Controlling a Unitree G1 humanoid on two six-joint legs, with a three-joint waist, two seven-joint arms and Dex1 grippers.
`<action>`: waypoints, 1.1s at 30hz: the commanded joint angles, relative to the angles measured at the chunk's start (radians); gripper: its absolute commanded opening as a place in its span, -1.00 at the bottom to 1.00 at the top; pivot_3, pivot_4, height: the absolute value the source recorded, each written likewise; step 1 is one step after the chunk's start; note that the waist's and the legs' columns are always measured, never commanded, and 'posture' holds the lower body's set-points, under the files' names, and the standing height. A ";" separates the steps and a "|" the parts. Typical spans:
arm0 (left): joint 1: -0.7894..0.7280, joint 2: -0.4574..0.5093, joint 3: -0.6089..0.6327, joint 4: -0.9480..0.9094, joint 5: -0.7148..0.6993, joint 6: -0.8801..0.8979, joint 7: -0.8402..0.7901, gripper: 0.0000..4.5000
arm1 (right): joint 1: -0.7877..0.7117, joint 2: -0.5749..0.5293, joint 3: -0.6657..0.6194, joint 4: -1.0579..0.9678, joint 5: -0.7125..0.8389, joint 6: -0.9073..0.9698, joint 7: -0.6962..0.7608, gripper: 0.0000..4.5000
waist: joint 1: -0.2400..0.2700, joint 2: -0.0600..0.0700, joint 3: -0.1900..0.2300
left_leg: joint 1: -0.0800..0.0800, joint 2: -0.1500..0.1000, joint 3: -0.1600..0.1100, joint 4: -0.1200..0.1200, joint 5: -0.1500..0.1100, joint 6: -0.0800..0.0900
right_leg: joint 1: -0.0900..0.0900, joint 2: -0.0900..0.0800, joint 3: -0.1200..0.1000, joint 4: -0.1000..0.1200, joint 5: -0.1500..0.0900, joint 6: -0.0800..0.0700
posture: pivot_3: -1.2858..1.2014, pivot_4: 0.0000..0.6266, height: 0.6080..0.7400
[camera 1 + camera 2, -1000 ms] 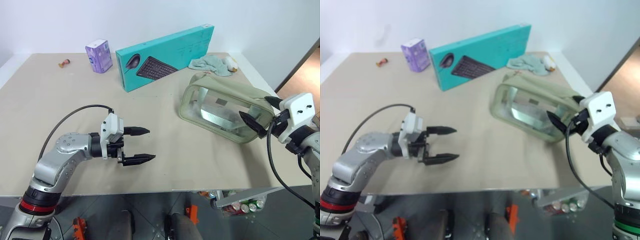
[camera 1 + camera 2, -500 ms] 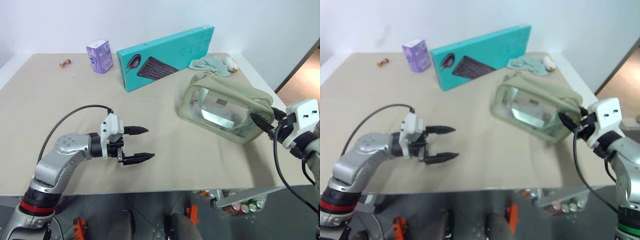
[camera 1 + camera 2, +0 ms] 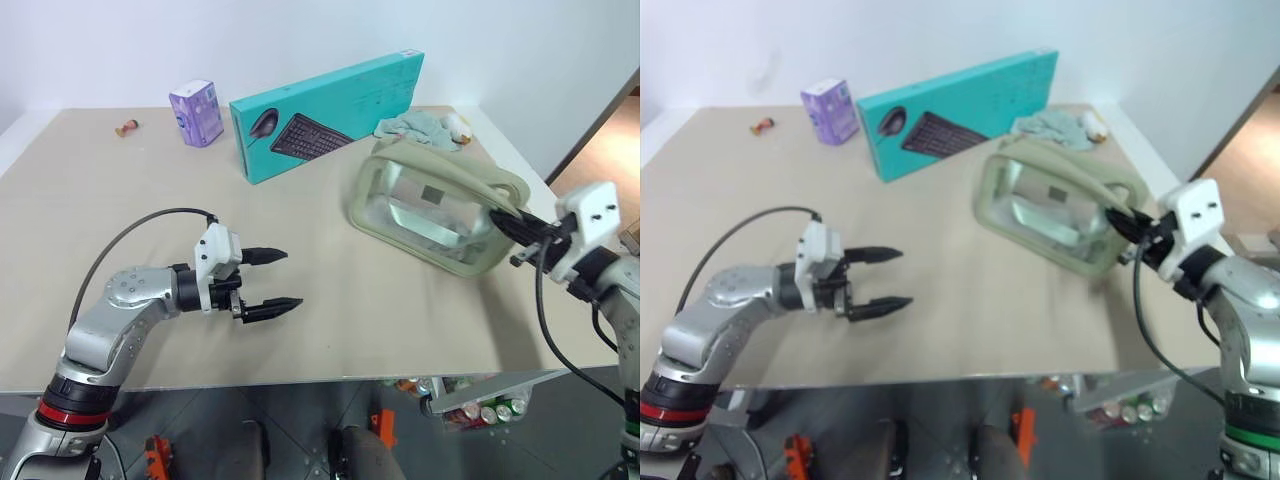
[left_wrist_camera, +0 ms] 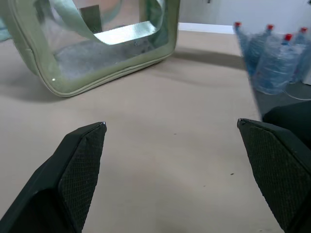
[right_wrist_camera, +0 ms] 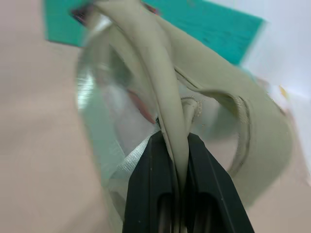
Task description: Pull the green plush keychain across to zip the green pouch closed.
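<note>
Right gripper [image 5: 174, 141] jaws pinch the green pouch [image 3: 430, 205] rim; left gripper [image 3: 272, 279] jaws gape.

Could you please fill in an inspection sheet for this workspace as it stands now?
Surface: beige table, mostly bare at the near side.
Job's things: green pouch tipped on the right side; keychain cannot be made out.
Clutter: teal keyboard box, purple carton, mint rag, small reddish item, all along the far edge.
Grippers: left gripper open above bare table; right gripper shut on the pouch's fabric edge.
Cables: black cable looping over the left arm.
Surroundings: white wall; cans under the table edge.
</note>
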 commanded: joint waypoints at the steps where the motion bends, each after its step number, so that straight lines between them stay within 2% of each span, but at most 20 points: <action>1: 0.017 -0.003 0.079 0.023 0.007 -0.043 0.042 1.00 | -0.117 0.002 0.061 -0.032 0.026 -0.046 0.060 -0.99 | 0.000 0.000 0.000 | 0.000 0.001 0.001 0.000 0.000 0.000 | 0.000 0.001 0.000 0.000 0.000 0.000 | 0.03 -0.52 1.00; 8: 0.140 0.024 0.207 -0.041 -0.017 -0.041 0.097 1.00 | -0.339 0.083 0.253 0.104 -0.008 -0.152 0.223 -0.99 | -0.003 -0.001 0.000 | -0.003 0.005 0.006 -0.001 -0.002 -0.001 | -0.007 0.004 0.007 0.000 0.004 0.003 | 0.03 -0.52 1.00; 13: 0.198 0.031 0.260 -0.115 -0.047 -0.014 0.140 1.00 | -0.388 0.114 0.302 0.182 -0.033 -0.213 0.275 -0.99 | 0.009 -0.001 0.000 | -0.006 0.005 0.005 -0.001 -0.002 -0.001 | -0.008 0.004 0.004 0.000 0.004 0.003 | 0.03 -0.52 1.00; 22: 0.285 0.033 0.318 -0.217 -0.096 0.023 0.204 1.00 | -0.370 0.128 0.322 0.192 -0.054 -0.273 0.335 -0.99 | 0.005 -0.001 0.000 | -0.005 0.007 0.007 0.001 -0.002 -0.001 | -0.009 0.005 0.007 0.000 0.007 0.002 | 0.03 -0.52 1.00; 33: 0.212 0.024 0.310 -0.200 -0.133 0.050 0.254 1.00 | -0.305 0.133 0.323 0.153 -0.062 -0.283 0.330 -0.99 | 0.005 -0.001 0.000 | -0.005 0.010 0.007 0.003 -0.002 -0.001 | -0.009 0.009 0.007 0.000 0.009 0.000 | 0.03 -0.52 1.00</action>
